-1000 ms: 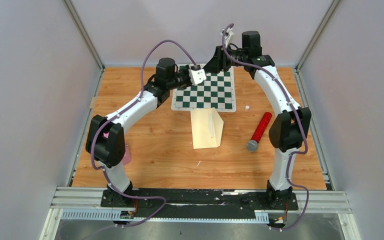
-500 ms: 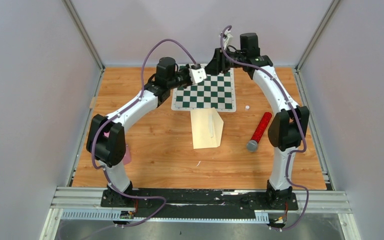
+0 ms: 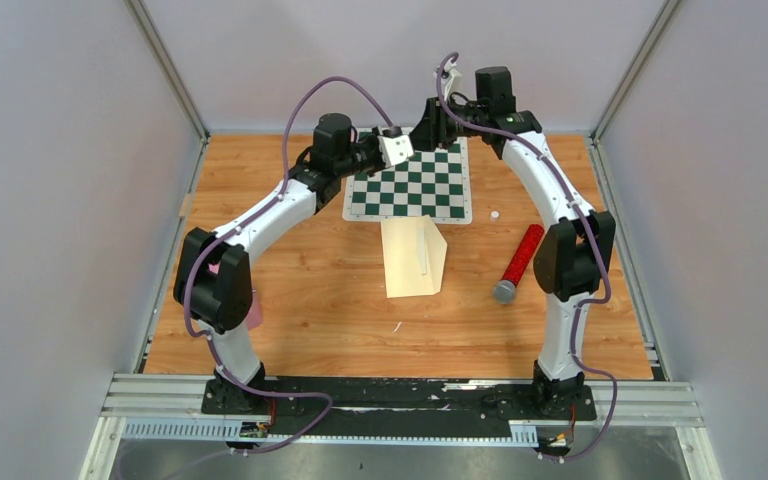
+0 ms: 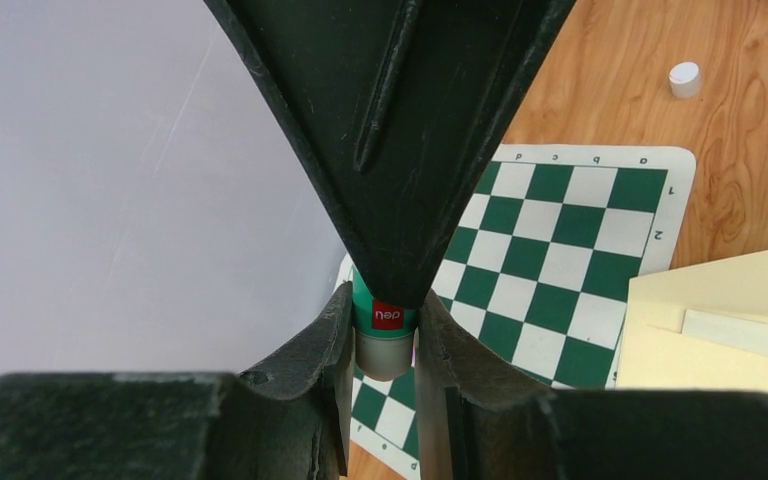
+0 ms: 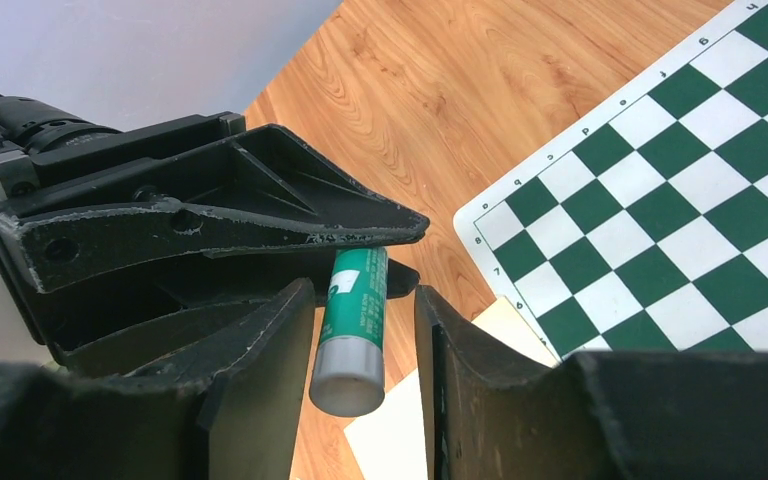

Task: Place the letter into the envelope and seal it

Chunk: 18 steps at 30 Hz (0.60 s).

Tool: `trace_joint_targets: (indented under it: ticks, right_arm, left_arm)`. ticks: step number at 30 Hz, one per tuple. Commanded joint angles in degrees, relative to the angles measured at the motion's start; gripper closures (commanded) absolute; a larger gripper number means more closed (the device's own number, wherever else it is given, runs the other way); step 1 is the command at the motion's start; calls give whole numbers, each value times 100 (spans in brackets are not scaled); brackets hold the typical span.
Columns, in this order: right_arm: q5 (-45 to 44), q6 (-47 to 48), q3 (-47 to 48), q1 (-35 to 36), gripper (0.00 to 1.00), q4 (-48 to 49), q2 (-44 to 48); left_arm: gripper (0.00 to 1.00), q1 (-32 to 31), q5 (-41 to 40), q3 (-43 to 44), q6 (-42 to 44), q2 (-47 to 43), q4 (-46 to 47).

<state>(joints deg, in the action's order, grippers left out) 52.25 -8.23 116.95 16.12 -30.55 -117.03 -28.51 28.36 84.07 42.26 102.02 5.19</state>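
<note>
The wooden worktop [image 3: 310, 300] carries a green-and-white chessboard [image 3: 410, 190] against the middle of its far edge. Both arms arch up and meet in the air above that board's far side. The envelope [image 3: 405, 262] lies flat at the middle of the worktop, touching the board's near edge. Its long axis runs from far edge to near edge, and its triangular flap [image 3: 437, 250] is folded out toward the right edge. A paler strip [image 4: 750, 335] shows at its mouth; I take it for the letter tucked inside, though no border is visible to confirm it. A red tube [image 3: 520, 258] rests apart toward the right edge. The left gripper [image 4: 384, 305] has its jaws pinched on a green glue stick [image 5: 355, 300]. The right gripper [image 5: 364, 295] straddles the stick's grey end with its jaws spread, a gap showing on one side. A small white cap [image 3: 495, 214] sits just off the board's near-right corner. From both jaws the envelope lies down and toward the near edge, about midway between the arms. The flap faces the right arm, but the left one has the glue.
</note>
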Motion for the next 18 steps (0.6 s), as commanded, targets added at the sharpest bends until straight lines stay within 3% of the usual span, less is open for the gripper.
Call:
trace_joint_targets:
  ticks: [1, 6, 11, 15, 18]
  right_arm:
    - [14, 91, 242, 48, 59, 188, 41]
    - [46, 119, 200, 45, 72, 184, 42]
    - [161, 189, 180, 42, 72, 166, 50]
    - [287, 343, 163, 40, 100, 73, 40]
    - [257, 445, 77, -35, 100, 10, 128]
  left_arm:
    - [100, -6, 148, 228, -123, -37, 10]
    - [100, -5, 125, 253, -159, -22, 27]
    - [100, -5, 74, 276, -149, 2, 35]
    - [98, -10, 17, 314, -183, 43, -9]
    - [61, 16, -395, 348, -474, 37, -52]
